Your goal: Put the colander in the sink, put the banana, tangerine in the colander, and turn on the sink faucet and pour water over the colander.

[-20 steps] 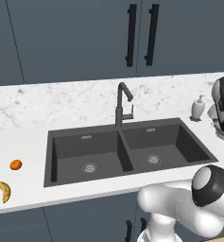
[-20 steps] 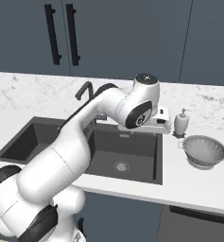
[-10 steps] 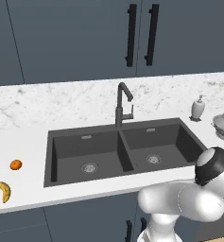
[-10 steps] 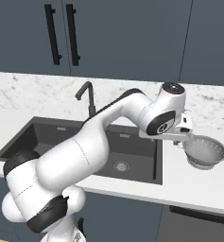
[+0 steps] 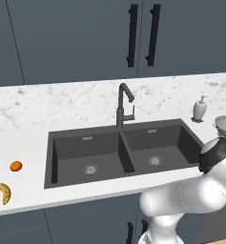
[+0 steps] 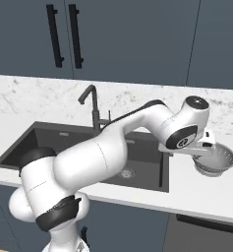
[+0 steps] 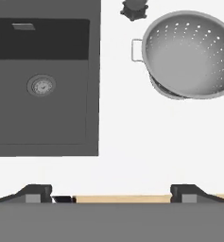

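Note:
The pale grey perforated colander [image 7: 189, 54] stands on the white counter right of the dark double sink [image 7: 61, 118]; it also appears as the colander [image 6: 217, 160] and the colander [image 5: 225, 125]. My gripper [image 7: 111, 194] hovers open over bare counter between sink and colander, nothing between its fingertips [image 7: 35, 193]. From the right base view the gripper [image 6: 202, 150] hangs just left of the colander's rim. The tangerine [image 5: 15, 166] and the banana [image 5: 2, 191] lie on the counter far left of the sink [image 5: 66, 147]. The dark gooseneck sink faucet [image 5: 124, 102] rises behind the divider.
A white soap dispenser [image 5: 199, 109] stands behind the colander, its top seen as the dispenser [image 7: 134, 9]. The counter's front edge runs just under my fingertips in the hand view. Dark cabinet doors with black handles [image 6: 64, 37] hang above the counter.
The arm has swung right, from over the right basin to above the counter beside the colander. The jaws have stayed open.

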You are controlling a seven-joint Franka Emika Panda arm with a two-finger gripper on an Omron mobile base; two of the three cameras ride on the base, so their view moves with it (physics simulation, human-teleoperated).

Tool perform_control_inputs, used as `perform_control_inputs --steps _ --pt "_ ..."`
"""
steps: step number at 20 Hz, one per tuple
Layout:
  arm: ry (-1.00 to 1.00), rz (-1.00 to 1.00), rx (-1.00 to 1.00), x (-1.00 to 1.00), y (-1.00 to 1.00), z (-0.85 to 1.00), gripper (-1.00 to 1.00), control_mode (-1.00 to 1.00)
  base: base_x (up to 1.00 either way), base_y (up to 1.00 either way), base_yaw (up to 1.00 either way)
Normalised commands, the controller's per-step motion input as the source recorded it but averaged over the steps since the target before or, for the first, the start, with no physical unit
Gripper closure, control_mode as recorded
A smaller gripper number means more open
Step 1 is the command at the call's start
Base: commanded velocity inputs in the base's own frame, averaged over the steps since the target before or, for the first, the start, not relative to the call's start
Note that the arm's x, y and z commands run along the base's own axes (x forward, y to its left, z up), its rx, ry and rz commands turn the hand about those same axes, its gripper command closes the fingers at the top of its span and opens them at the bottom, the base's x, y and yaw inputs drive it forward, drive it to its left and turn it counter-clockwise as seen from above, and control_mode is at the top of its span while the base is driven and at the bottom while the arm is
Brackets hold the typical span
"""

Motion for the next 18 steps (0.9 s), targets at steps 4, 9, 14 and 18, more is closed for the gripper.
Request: perform_control_inputs --steps 4,9,14,18 --pt "0.00 0.00 -0.05 0.12 -0.21 -0.44 -1.00 -1.00 0.00 0.00 0.00" --pt "0.00 0.00 -0.06 0.25 -0.02 -0.41 -1.00 -1.00 0.00 0.00 0.00" --pt "0.00 0.00 -0.05 0.27 -0.04 -0.41 -1.00 -1.00 0.00 0.00 0.00" --pt "0.00 0.00 -0.03 0.30 -0.06 -0.36 -1.00 -1.00 0.00 0.00 0.00"
